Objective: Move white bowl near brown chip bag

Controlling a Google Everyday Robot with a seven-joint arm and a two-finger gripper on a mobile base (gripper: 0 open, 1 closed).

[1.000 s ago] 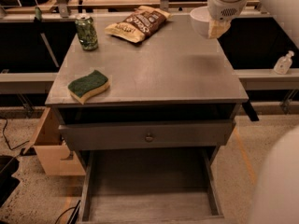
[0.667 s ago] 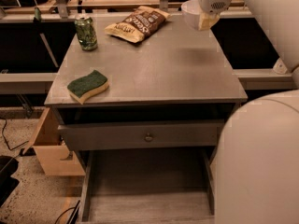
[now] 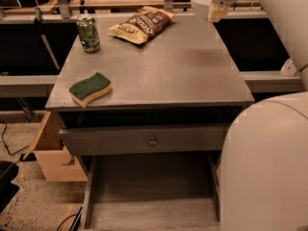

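The white bowl [image 3: 199, 3] hangs in the air over the table's far right corner, held at its rim by my gripper [image 3: 214, 13], which is shut on it. A tan fingertip [image 3: 216, 15] shows just right of the bowl. The brown chip bag [image 3: 141, 23] lies flat at the far middle of the grey table [image 3: 163, 76], to the left of the bowl and apart from it. The bowl's shadow falls on the tabletop below it.
A green can [image 3: 89, 33] stands at the far left. A green-topped yellow sponge [image 3: 90, 88] lies near the front left edge. My white arm [image 3: 269, 162] fills the right side. A drawer [image 3: 151, 141] and an open shelf sit below the top.
My gripper has carried the white bowl up and to the left, toward the chip bag. My arm has swung in and now covers the lower right of the view.
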